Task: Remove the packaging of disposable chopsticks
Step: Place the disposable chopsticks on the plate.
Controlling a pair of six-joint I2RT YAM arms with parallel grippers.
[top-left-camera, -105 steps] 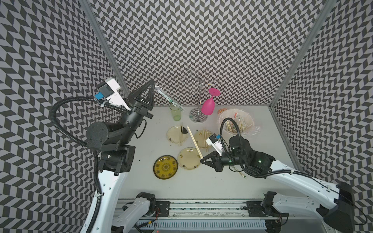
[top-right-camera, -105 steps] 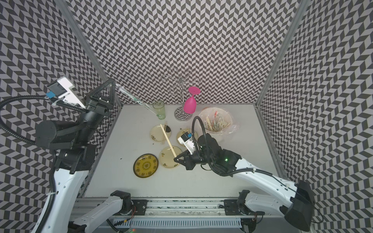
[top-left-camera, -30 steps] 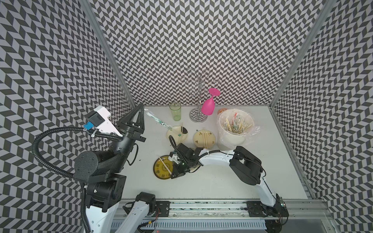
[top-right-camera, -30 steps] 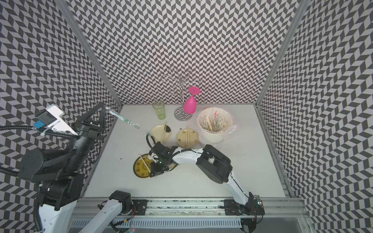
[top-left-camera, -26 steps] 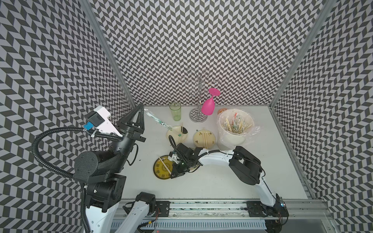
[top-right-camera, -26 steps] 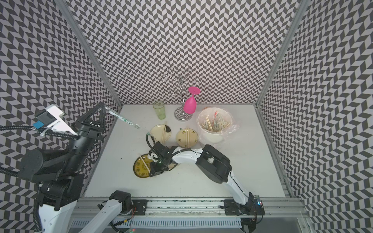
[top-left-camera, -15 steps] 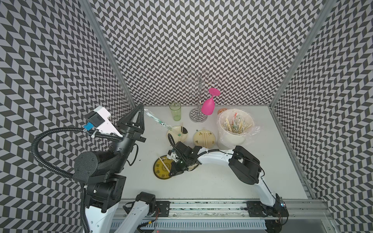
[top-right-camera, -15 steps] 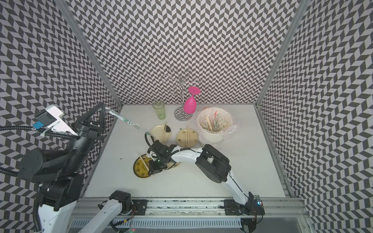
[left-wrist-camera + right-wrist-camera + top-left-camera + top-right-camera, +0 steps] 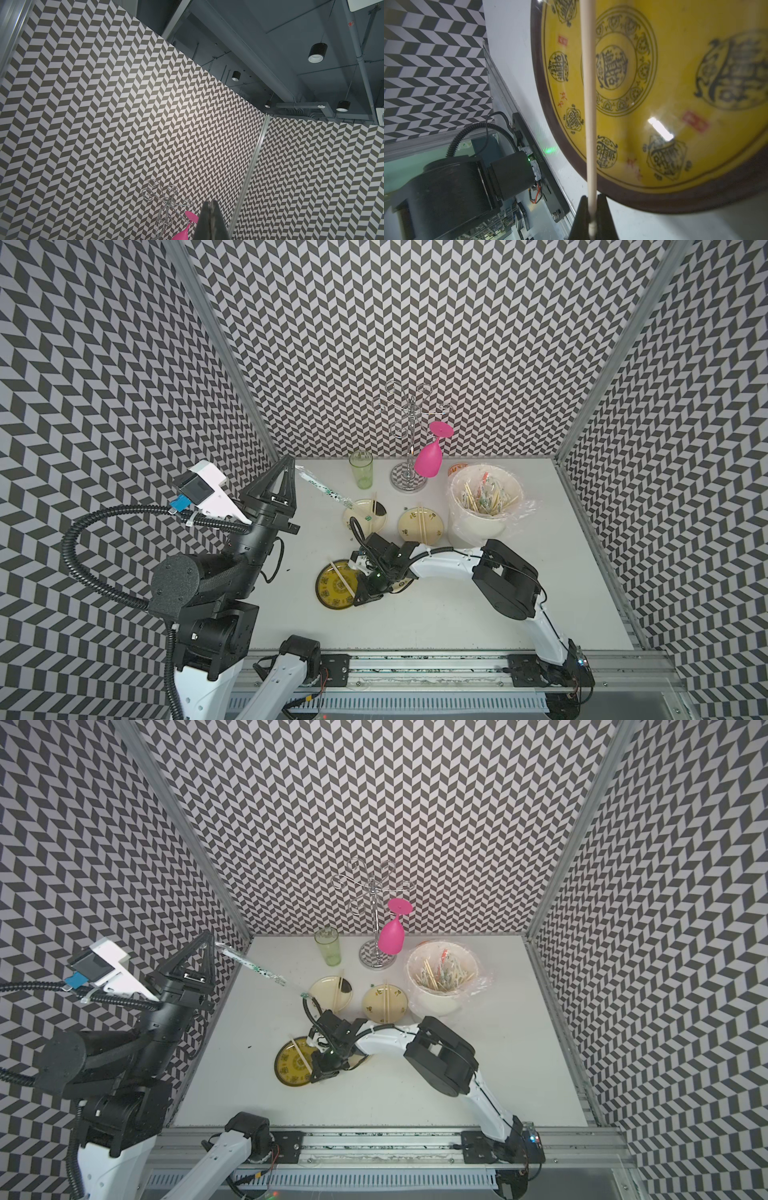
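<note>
Pinched: sleeve (image 9: 328, 491) by left gripper (image 9: 290, 460), stick (image 9: 588, 104) by right gripper (image 9: 591, 200).
Probably light, stiff, slick; best taken near its end.

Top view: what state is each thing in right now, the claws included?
left gripper, shut on the packaging, raised.
right gripper, shut on the chopstick end.
packaging, dangling in the air, looks empty.
chopstick, unwrapped, slanting over the yellow plate.
pink glass, hanging upside down on the rack.
green cup, upright, looks empty.
bucket, upright, holding sticks and wrappers.
</note>
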